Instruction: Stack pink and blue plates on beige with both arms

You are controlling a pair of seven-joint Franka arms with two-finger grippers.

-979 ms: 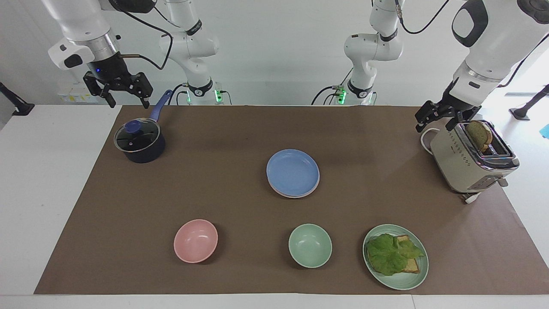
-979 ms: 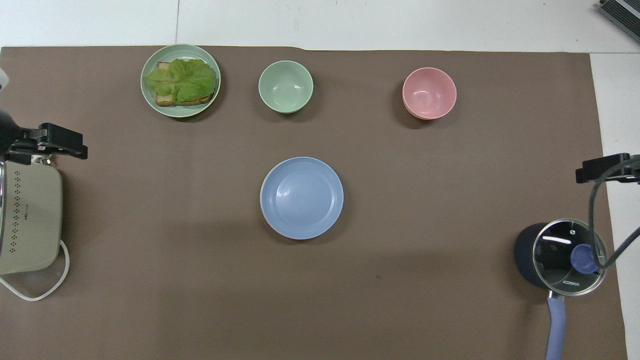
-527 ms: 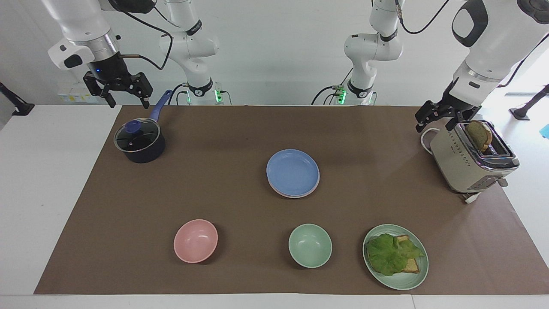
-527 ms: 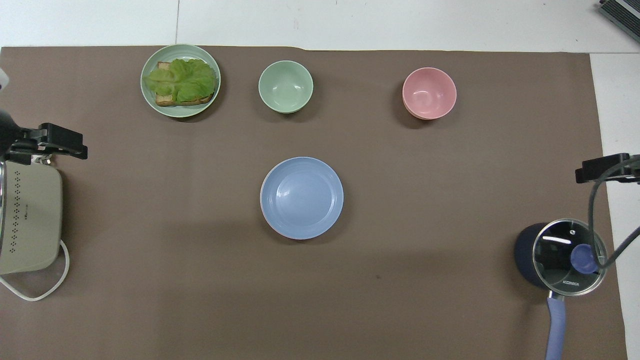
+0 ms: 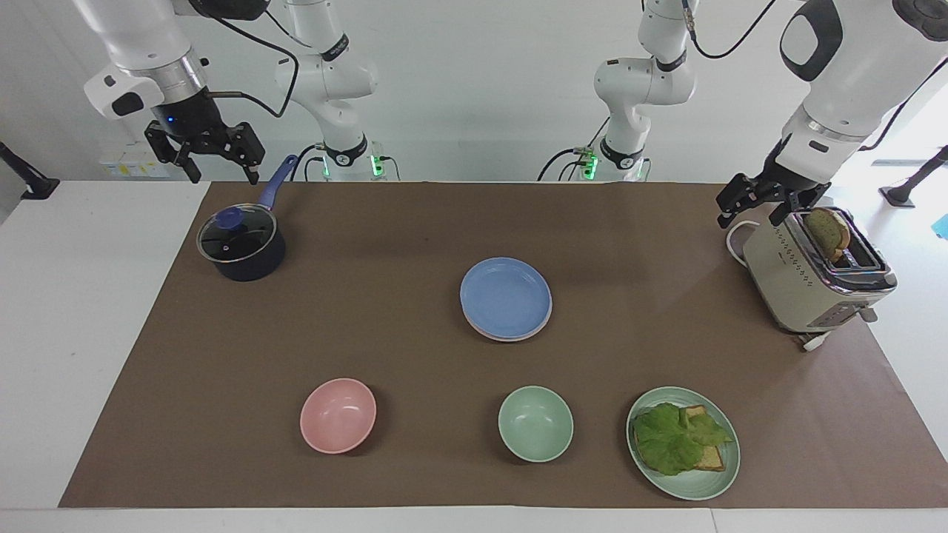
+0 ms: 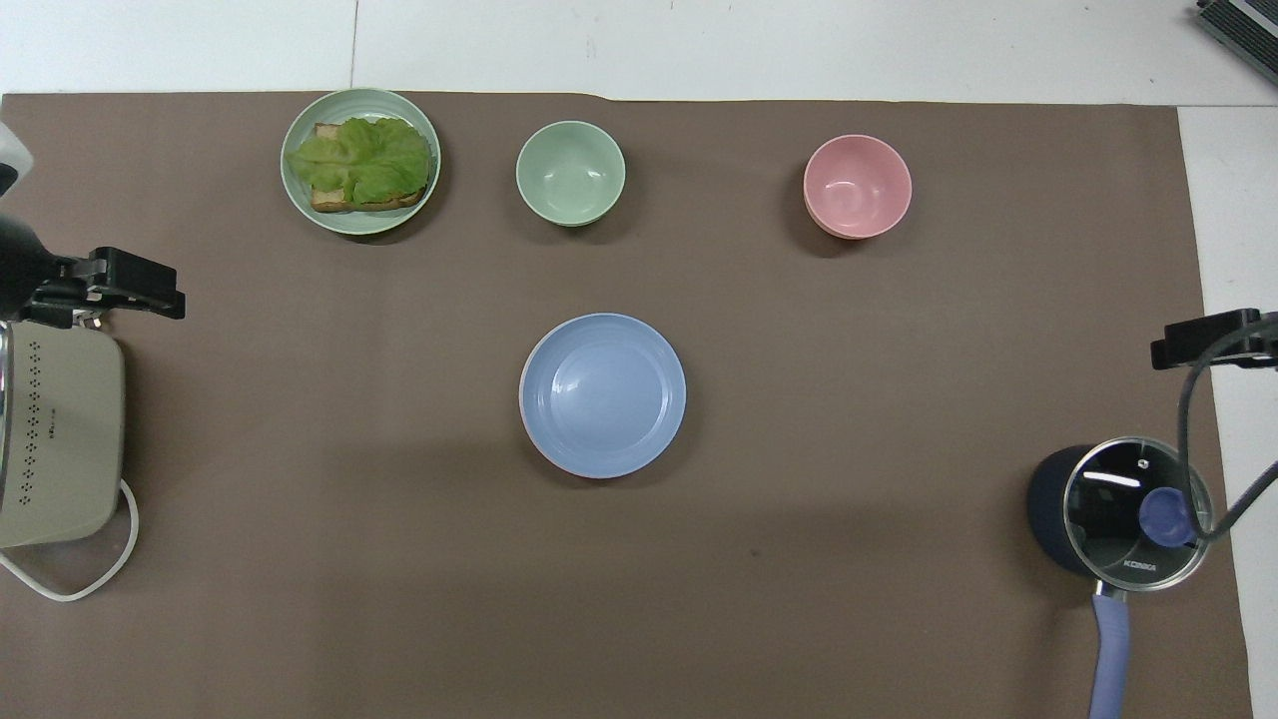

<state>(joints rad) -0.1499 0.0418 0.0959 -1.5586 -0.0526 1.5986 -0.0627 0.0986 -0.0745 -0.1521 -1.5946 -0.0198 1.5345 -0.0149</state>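
Round cornflower-blue glossy plate [image 5: 506, 296] topping a stack mid-table, pale pink rim [image 5: 511, 337] peeping beneath (facing view only); lettuce on bread [image 5: 678, 438] in round mint-green plate [image 5: 722, 474], toast [image 5: 827, 229] in beige toaster [image 5: 803, 285], both bowls bare; left pincer [image 5: 763, 201] beside toaster, right pincer [image 5: 204, 152] above lidded navy saucepan [image 5: 241, 248], both spread wide, holding nothing.

Two white jointed arms with black joint bands and silver wrist collars. Black cables looping along the upper links. Green lights glowing at both bases. Black two-finger left end effector [image 5: 765, 201] and right end effector [image 5: 205, 152], small blue light above the right.
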